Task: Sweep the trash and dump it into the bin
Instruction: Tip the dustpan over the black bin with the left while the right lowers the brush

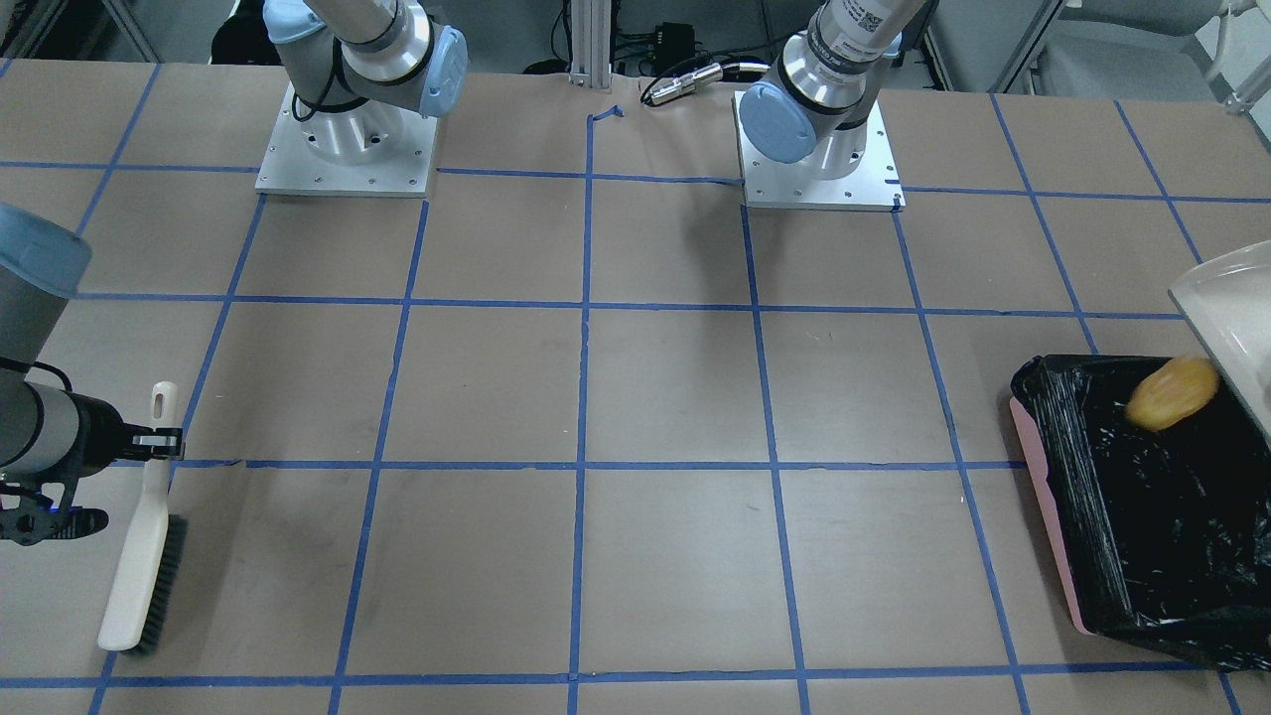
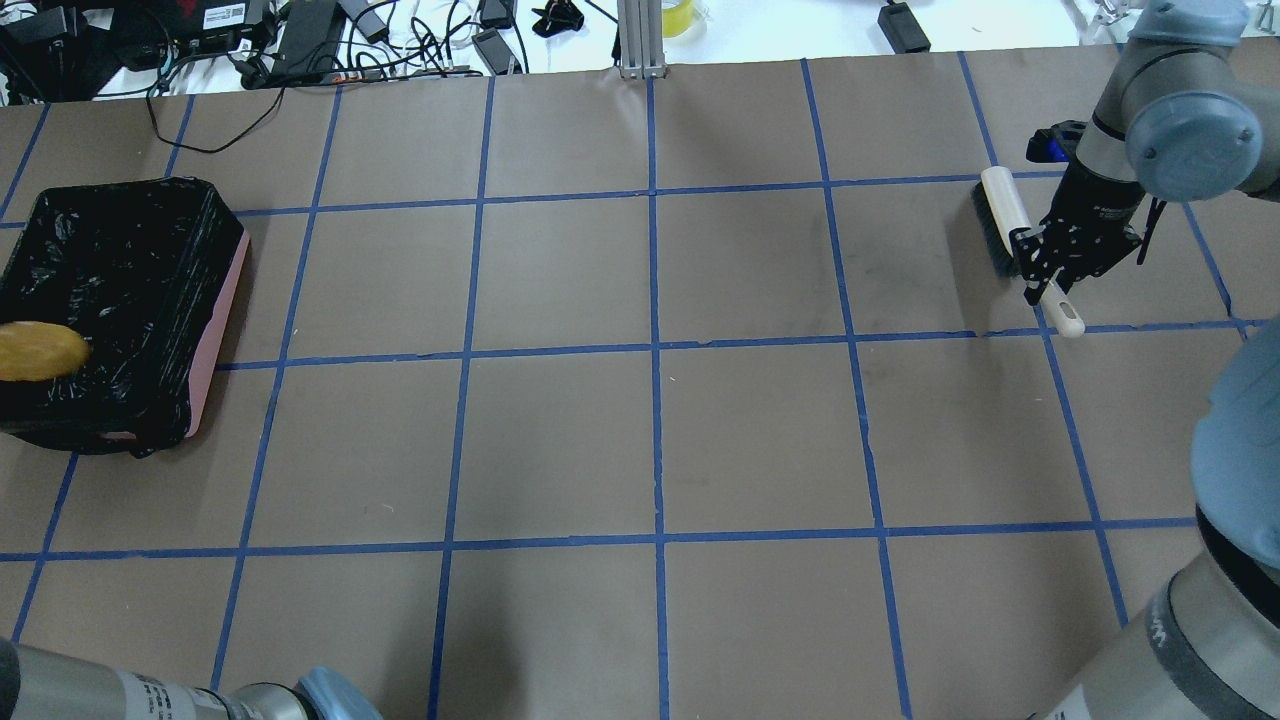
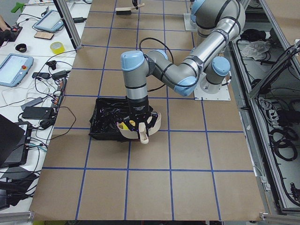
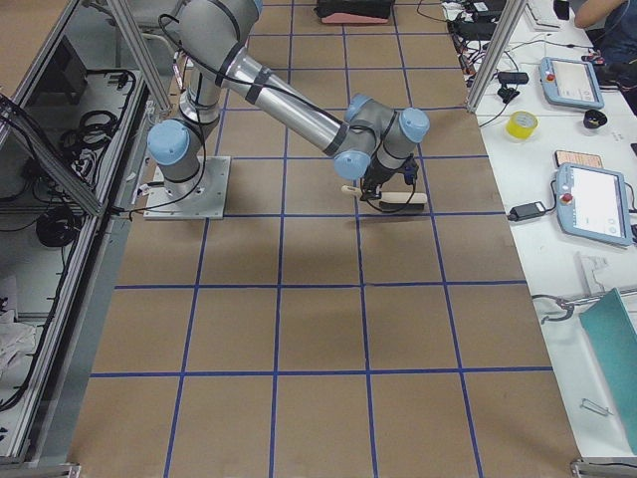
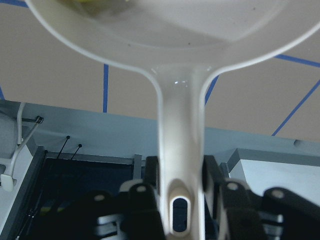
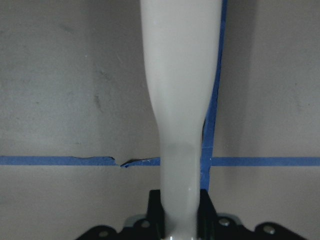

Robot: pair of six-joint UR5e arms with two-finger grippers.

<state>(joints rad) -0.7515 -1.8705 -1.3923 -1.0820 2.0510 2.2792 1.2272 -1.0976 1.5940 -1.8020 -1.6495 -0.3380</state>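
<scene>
The pink bin point(image 1: 1043, 497) with its black bag stands at the table's end; it also shows in the overhead view point(image 2: 215, 310). A yellow-orange potato-like piece point(image 1: 1172, 392) is blurred in mid-air over the bag and also shows from overhead point(image 2: 38, 350). My left gripper point(image 5: 180, 200) is shut on the beige dustpan's handle point(image 5: 180, 145) and holds the pan point(image 1: 1231, 318) tilted over the bin. A yellow bit point(image 5: 95, 2) lies in the pan. The bread ring is hidden. My right gripper point(image 2: 1050, 265) is shut on the brush's handle point(image 6: 180, 100), with the brush point(image 1: 149, 536) on the table.
The brown paper table point(image 2: 650, 450) has a grid of blue tape. Both arm bases point(image 1: 348, 149) stand at the robot's edge. Cables and power bricks point(image 2: 300, 40) lie beyond the far edge.
</scene>
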